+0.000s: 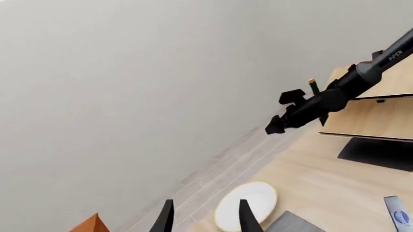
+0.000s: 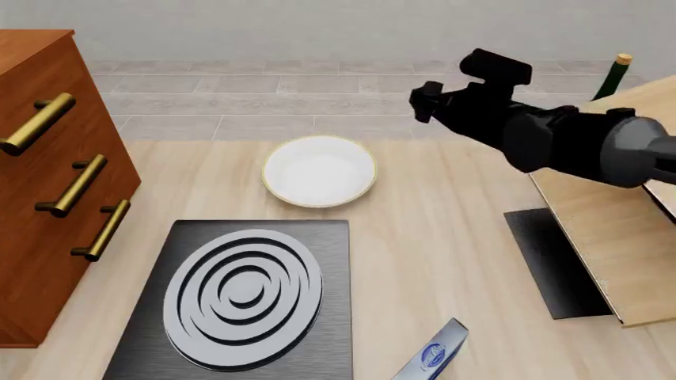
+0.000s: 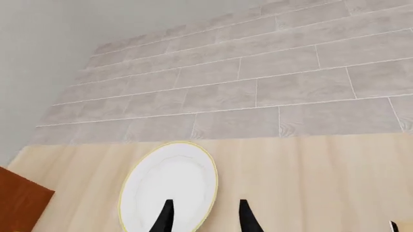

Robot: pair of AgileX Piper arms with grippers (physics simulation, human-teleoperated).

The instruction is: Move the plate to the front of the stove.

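pale wood table (image 2: 444, 237) backed by grey tiled floor and a blank wall. wooden drawer chest (image 2: 53, 182) with brass handles on the left, a raised wooden board (image 2: 607, 237) on the right with a dark mat (image 2: 549, 265) partly under it, a green bottle (image 2: 607, 75) at the far right.

the plate (image 2: 319, 171) lies flat on the table just beyond the far edge of the stove (image 2: 237, 297), near it but with a strip of wood showing between. front of the stove is the near side, so the plate has the whole slab to cross or go around.

right gripper (image 2: 428, 101) hangs above the table, off to the right of the plate, not touching it. in the right wrist view its fingers (image 3: 166, 215) stand apart with the plate's rim below them, nothing between. left gripper (image 1: 205, 220) is out of the front view; its wrist view shows it spread too, empty, plate (image 1: 246, 205) beyond the tips.

handling, by judgement: plate looks stiff, light, glossy and likely slippery, breakable if dropped. shallow and flat-lying, so little to grab from above. best hold looks like a pinch across the raised gold rim on the right side, one finger inside, one outside.
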